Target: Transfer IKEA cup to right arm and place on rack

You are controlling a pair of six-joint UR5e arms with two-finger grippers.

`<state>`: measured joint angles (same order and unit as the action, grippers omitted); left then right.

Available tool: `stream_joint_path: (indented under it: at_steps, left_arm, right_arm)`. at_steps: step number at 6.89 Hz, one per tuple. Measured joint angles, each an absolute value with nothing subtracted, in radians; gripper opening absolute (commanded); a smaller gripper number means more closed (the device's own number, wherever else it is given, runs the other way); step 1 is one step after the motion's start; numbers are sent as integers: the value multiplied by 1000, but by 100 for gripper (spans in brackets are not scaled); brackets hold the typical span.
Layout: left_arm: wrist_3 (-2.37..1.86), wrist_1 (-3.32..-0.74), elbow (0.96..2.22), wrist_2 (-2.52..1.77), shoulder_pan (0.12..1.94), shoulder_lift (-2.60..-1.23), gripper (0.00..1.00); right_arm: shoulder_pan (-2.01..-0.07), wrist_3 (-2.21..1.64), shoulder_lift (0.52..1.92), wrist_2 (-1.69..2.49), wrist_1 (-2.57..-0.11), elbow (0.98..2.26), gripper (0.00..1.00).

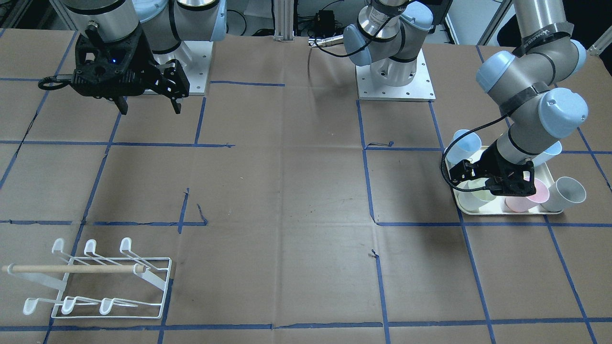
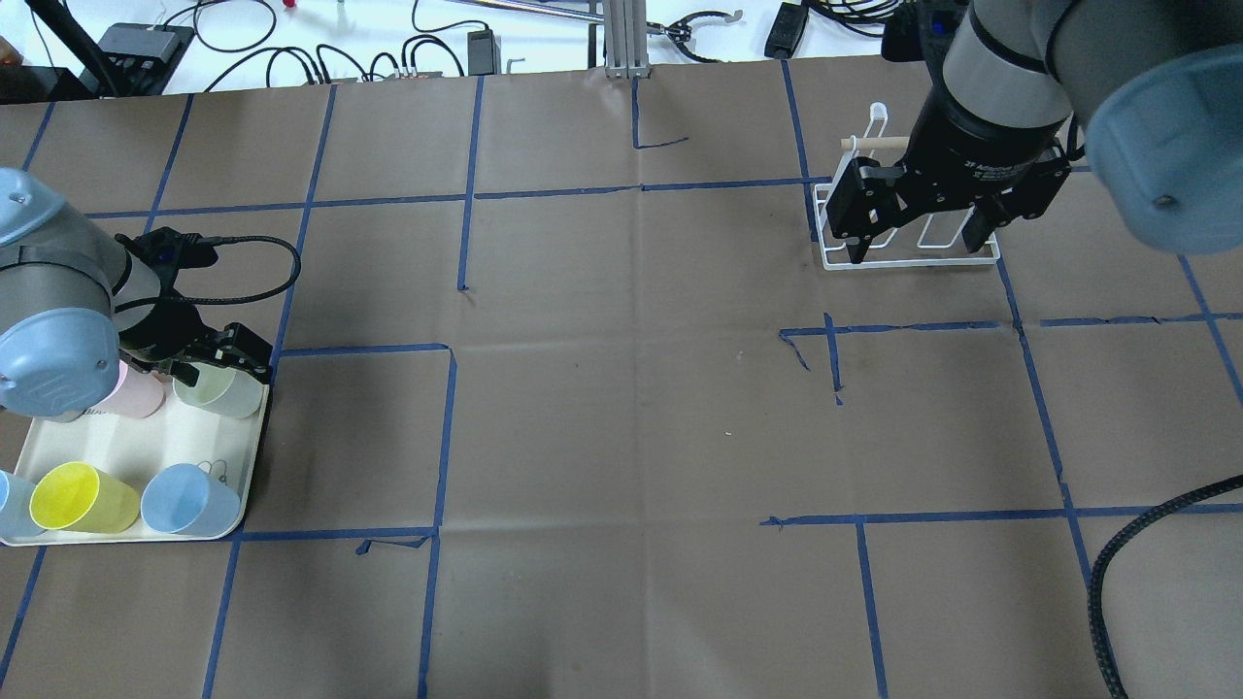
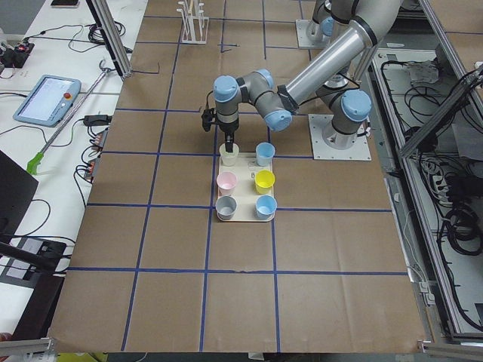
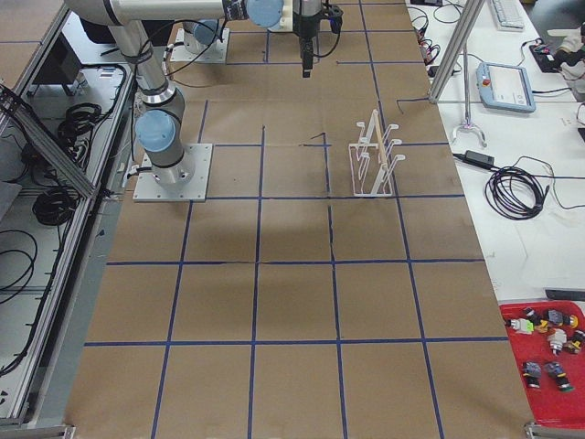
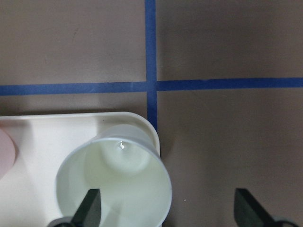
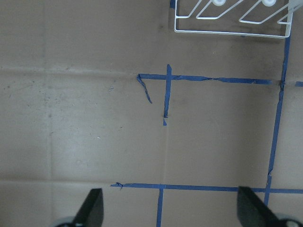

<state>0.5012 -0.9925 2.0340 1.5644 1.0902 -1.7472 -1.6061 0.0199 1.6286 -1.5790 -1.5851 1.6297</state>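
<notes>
The IKEA cup (image 5: 113,184), pale green and upright, stands in the corner of a cream tray (image 5: 42,142). My left gripper (image 5: 168,208) is open and low over it, one finger inside the cup and the other outside its wall. In the overhead view the cup (image 2: 218,393) and left gripper (image 2: 225,361) are at the left. My right gripper (image 2: 916,248) hangs open and empty, high above the table, in front of the white wire rack (image 2: 913,262). The rack (image 1: 95,282) holds nothing.
The tray (image 2: 117,442) also carries a pink cup (image 2: 136,393), a yellow cup (image 2: 83,495) and a blue cup (image 2: 189,500). Blue tape lines cross the brown paper-covered table. An aluminium post (image 2: 621,39) stands at the table's far edge.
</notes>
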Motion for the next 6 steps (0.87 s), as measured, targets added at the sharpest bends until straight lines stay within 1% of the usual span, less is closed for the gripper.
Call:
stream_joint_path:
  at_steps: [1, 3, 4, 6]
  left_arm:
    - [502, -991, 2037, 1565, 1090, -1748, 72]
    - [507, -990, 2039, 1569, 1088, -1749, 14]
    - [510, -989, 2039, 1572, 1087, -1749, 0]
    - [510, -990, 2036, 1576, 1085, -1748, 0]
  right_arm:
    - [-1606, 20, 1628, -1579, -1585, 1629, 100]
    - [-1606, 20, 1628, -1579, -1585, 1629, 100]
    - [-1606, 20, 1628, -1579, -1586, 1629, 100]
    - [-1606, 20, 1628, -1580, -1586, 1629, 100]
